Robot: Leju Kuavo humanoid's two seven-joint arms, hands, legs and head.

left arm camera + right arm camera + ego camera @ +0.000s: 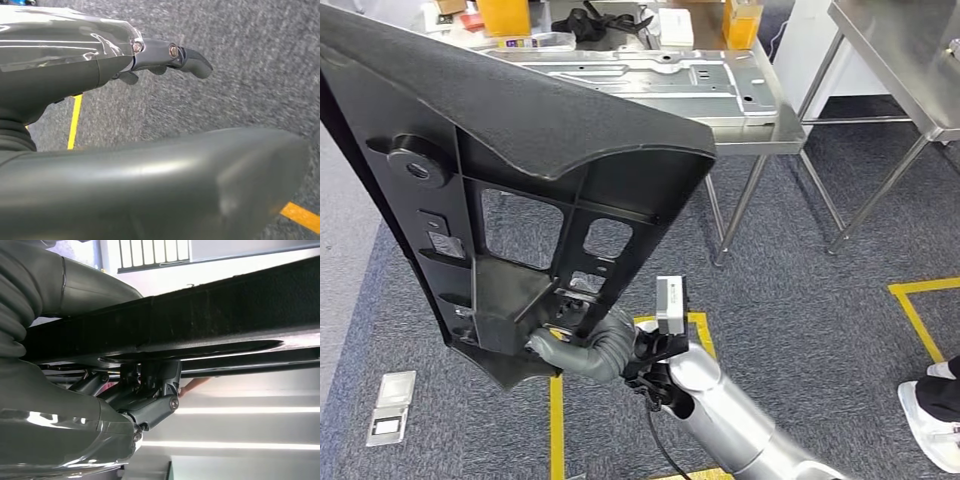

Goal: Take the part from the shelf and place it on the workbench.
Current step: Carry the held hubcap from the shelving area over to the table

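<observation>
The large black moulded part (509, 190) is taken as the landmark. At its lower edge, nearest the camera, the right hand (573, 345) is clamped on it, the silver right arm (731, 415) rising from below with a small grey camera box (671, 303) at the wrist. In the right wrist view the dark fingers (151, 400) are seen closed under the part's (196, 315) black edge, the grey thumb lying on the other side of it. The part is held up in the air, tilted, its ribbed inner face with cut-out windows turned toward the camera. Below the part, grey carpet (803, 300) marked with yellow tape lines (556, 425) is seen, and a small metal floor plate (390, 405) lies below its lower left corner. The left hand (166, 55) is shown over the carpet with nothing in it, fingers stretched out and apart. Beyond the part stands the steel bench (743, 110), carrying a flat silver panel (660, 75). To the right of the part, a person's white shoe (935, 420) is visible.
</observation>
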